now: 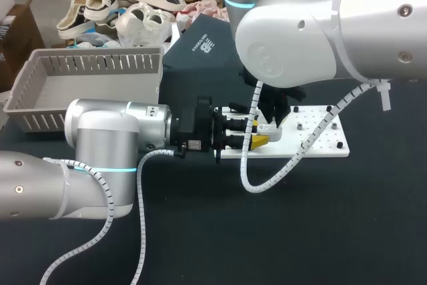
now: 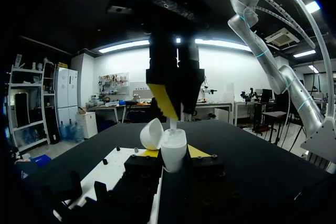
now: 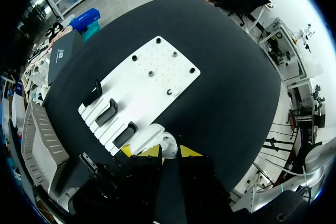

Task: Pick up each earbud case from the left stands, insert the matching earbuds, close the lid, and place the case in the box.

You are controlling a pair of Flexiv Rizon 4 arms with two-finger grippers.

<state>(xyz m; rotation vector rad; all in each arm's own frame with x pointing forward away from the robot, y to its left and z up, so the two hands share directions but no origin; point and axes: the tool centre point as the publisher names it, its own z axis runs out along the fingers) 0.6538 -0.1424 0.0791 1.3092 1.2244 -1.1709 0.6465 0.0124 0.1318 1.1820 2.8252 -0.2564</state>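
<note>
The earbud case sits upright between the yellow tips of the left gripper, which is clamped on it from both sides, held just above the near end of the white board. The case is smooth, glossy white plastic, rounded like an egg, and its domed lid is hinged back and tilted to one side. The right gripper hangs straight above the open case, very close to it. A small white piece shows between it and the case's mouth, but I cannot tell whether that gripper has hold of it. The board is flat, matt and perforated in rows, with black stands at one end. A grey slotted basket stands well apart beside the left arm, and near it a dark grey carton carries a white logo
</note>
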